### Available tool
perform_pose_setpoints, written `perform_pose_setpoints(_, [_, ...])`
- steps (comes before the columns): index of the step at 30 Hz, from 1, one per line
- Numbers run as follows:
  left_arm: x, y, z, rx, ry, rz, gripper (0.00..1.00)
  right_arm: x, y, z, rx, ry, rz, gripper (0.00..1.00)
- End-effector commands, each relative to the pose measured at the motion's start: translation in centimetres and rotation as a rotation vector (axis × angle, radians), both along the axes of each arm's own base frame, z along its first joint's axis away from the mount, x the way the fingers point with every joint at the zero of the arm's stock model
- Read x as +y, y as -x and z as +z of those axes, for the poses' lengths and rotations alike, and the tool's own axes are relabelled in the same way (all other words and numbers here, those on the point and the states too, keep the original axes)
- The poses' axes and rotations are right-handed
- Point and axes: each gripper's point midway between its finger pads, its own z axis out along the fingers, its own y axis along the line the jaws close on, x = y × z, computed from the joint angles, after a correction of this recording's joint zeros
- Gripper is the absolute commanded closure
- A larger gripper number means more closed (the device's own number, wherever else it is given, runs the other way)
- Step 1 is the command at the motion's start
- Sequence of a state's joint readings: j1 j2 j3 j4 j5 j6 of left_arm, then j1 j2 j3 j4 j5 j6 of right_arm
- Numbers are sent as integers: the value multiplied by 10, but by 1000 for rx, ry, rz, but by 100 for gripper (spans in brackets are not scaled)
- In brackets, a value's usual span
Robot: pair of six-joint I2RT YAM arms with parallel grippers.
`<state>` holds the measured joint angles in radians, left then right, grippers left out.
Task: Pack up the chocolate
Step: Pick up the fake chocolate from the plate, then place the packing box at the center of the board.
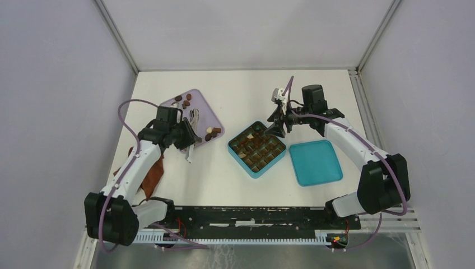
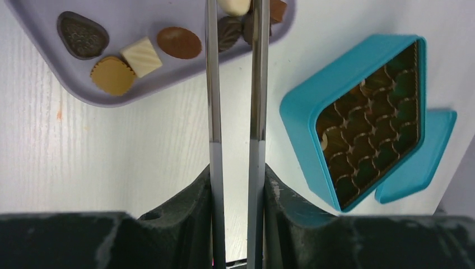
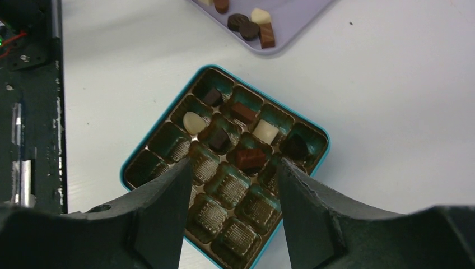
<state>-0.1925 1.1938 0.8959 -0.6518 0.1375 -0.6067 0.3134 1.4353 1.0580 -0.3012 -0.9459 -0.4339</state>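
The chocolate lies as loose pieces on the lilac tray (image 2: pixel 140 17): a dark one (image 2: pixel 83 35), a tan cup (image 2: pixel 113 74), a cream square (image 2: pixel 141 56) and a brown oval (image 2: pixel 178 42). My left gripper (image 2: pixel 236 174) is shut on metal tweezers (image 2: pixel 213 84). Their tips are over the middle of the tray, with no piece between them. My right gripper (image 3: pixel 235 168) hangs open and empty over the teal box (image 3: pixel 164 119). Several pieces sit in the box's far cells, among them a reddish block (image 3: pixel 250 157) and a cream one (image 3: pixel 194 121).
The teal lid (image 1: pixel 316 162) lies flat to the right of the box (image 1: pixel 257 148). A reddish-brown cloth (image 1: pixel 152 179) lies under my left arm near the left table edge. The tray (image 1: pixel 199 106) is at the back left. The black base rail (image 1: pixel 252 216) runs along the near edge.
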Motion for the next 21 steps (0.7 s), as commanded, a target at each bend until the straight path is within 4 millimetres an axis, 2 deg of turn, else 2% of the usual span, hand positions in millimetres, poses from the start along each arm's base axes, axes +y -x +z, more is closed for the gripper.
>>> perform_pose_setpoints(1, [-20, 8, 32, -190, 70, -192, 98, -10, -19, -13, -71, 92, -63, 35])
perform_pose_setpoints(4, [-24, 20, 36, -207, 92, -234, 98, -17, -28, -25, -79, 143, -96, 31])
perform_pose_setpoints(10, [-21, 33, 39, -216, 83, -245, 98, -28, -47, -49, -70, 233, -169, 30])
perform_pose_setpoints(13, [-24, 39, 35, -205, 113, -243, 98, -29, -52, -69, -17, 275, -175, 31])
perform_pose_setpoints(17, [-24, 42, 34, -226, 123, -231, 98, -30, -66, -83, 6, 316, -226, 33])
perform_pose_setpoints(21, [-30, 44, 31, -227, 158, -250, 98, -25, -63, -100, 55, 351, -223, 37])
